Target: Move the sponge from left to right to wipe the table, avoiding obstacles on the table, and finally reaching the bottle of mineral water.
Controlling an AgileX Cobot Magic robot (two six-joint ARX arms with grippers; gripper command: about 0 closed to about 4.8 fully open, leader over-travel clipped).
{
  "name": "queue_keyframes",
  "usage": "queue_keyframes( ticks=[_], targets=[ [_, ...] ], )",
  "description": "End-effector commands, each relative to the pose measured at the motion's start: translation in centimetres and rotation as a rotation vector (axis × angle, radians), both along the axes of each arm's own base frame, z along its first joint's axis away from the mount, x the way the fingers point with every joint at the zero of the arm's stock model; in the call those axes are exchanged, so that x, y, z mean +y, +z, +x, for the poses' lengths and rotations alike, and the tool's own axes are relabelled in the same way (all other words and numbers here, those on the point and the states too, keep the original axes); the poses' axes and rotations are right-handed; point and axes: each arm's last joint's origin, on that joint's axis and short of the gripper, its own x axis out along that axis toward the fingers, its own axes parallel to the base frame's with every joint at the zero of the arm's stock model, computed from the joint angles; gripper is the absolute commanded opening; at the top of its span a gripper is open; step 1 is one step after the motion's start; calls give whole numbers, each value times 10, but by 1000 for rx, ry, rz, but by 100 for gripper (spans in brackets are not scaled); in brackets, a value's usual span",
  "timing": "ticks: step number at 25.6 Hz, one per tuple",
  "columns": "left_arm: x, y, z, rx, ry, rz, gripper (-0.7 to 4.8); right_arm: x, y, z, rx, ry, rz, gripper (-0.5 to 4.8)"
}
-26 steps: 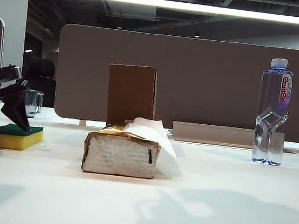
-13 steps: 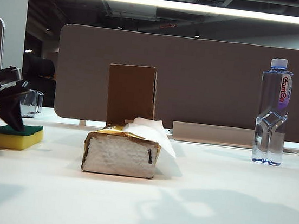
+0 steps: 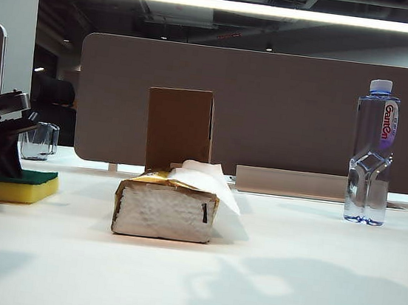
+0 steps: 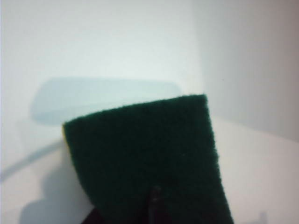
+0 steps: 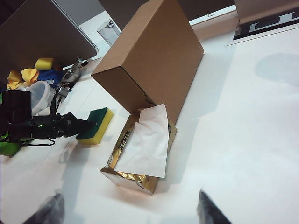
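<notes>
The yellow sponge (image 3: 27, 187) with its green top lies at the far left of the white table (image 3: 285, 281). My left gripper (image 3: 0, 163) is shut on the sponge's left end; in the right wrist view its fingers (image 5: 83, 125) taper onto the sponge (image 5: 99, 122). The green face (image 4: 149, 149) fills the lower middle of the left wrist view. Right of it lie the gold-and-white tissue pack (image 3: 165, 211) and, behind it, the upright brown box (image 3: 179, 127). The bottle of mineral water (image 3: 372, 151) stands at the far right. My right gripper (image 5: 127, 201) hangs open in front of the tissue pack (image 5: 140, 154) and box (image 5: 149, 51).
A clear glass mug (image 3: 39, 140) stands behind the sponge. A grey partition (image 3: 283, 110) closes the table's back, with a low strip (image 3: 290, 182) at its foot. Coloured clutter (image 5: 32, 74) lies beyond the left arm.
The left gripper's fingers, spread wide over the sponge a second ago, have closed together onto its left end. The sponge, pack, box and bottle have not moved.
</notes>
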Motion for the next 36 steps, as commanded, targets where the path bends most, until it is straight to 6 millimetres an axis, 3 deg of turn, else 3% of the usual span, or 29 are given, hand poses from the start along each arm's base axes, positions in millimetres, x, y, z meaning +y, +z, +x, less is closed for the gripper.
queue_keyframes(
  ticks=[1, 3, 36],
  targets=[
    [1, -6, -4, 45, -17, 44, 19, 0, 6, -1, -29, 2, 3, 367],
    [1, -7, -5, 45, -24, 50, -6, 0, 6, -1, -29, 3, 3, 367],
    [-2, -15, -21, 196, -162, 51, -6, 0, 5, -1, -10, 2, 1, 364]
  ],
)
